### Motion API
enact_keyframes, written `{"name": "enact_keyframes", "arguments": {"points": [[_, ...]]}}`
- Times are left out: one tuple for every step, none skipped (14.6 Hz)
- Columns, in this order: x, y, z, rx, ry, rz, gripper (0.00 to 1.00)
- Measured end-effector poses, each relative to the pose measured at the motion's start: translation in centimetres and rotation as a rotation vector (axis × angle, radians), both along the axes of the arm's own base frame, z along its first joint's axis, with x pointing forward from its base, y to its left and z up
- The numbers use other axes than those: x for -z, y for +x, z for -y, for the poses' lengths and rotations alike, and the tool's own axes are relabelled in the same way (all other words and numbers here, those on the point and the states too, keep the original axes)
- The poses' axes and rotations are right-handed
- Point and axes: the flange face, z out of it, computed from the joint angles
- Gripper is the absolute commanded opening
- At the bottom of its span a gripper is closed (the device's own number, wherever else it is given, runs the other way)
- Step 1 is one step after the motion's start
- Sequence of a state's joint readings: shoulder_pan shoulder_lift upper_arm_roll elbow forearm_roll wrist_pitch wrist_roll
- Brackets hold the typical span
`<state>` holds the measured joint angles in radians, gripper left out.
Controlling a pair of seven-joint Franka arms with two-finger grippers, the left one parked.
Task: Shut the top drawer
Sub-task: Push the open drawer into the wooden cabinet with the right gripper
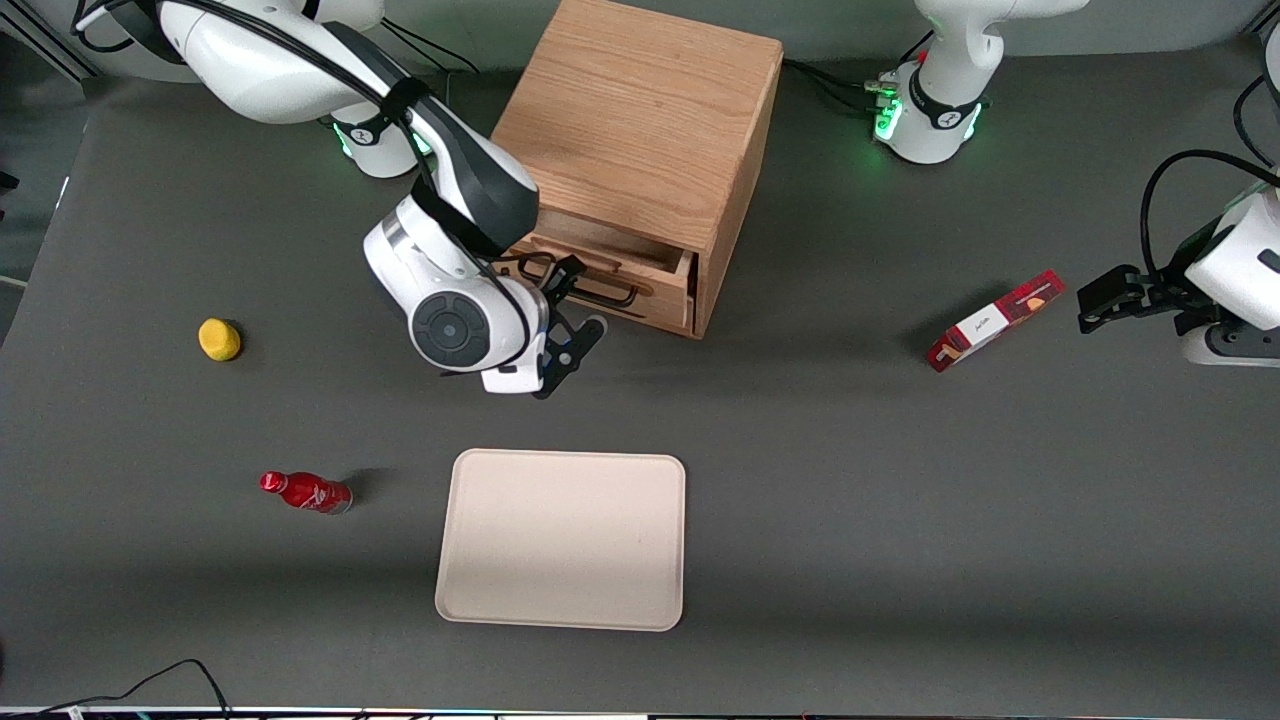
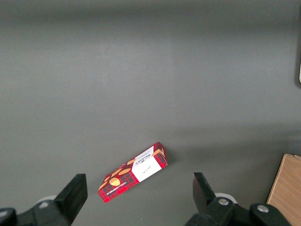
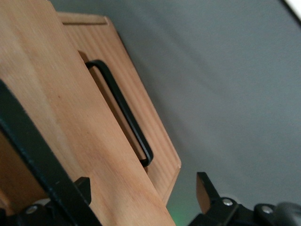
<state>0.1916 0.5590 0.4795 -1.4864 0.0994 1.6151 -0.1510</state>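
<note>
Nearest the front camera a beige tray [image 1: 560, 540] lies on the grey worktop [image 1: 900, 520]. Above it my pincer [image 1: 578, 345] hangs just in front of the top drawer [image 1: 640, 272], fingers spread wide and holding nothing. That drawer juts partly out of the wooden cabinet [image 1: 640, 120].

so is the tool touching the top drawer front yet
Cannot tell. In the front view the tool overlaps the top drawer, with the wrist hiding any contact; the right wrist view shows the drawer front close, nothing plain.
</note>
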Motion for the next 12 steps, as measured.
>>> {"name": "enact_keyframes", "arguments": {"points": [[0.2,-0.5,-0.2,-0.004,-0.006,-0.006,1.00],[0.4,-0.9,-0.4,-0.006,-0.012,-0.012,1.00],[0.6,-1.2,-0.6,-0.009,-0.016,-0.018,1.00],[0.7,-1.5,-0.7,-0.010,-0.013,-0.025,1.00],[0.7,-1.8,-0.8,-0.012,-0.013,-0.029,1.00],[0.7,-2.0,-0.9,-0.013,-0.015,-0.031,1.00],[0.7,-2.2,-1.0,-0.012,-0.016,-0.032,1.00],[0.6,-2.3,-1.0,-0.009,-0.016,-0.028,1.00],[0.6,-2.4,-1.0,-0.007,-0.017,-0.024,1.00],[0.6,-2.4,-1.0,-0.005,-0.017,-0.022,1.00],[0.5,-2.4,-0.9,-0.004,-0.018,-0.021,1.00],[0.5,-2.4,-0.9,-0.003,-0.018,-0.021,1.00]]}}
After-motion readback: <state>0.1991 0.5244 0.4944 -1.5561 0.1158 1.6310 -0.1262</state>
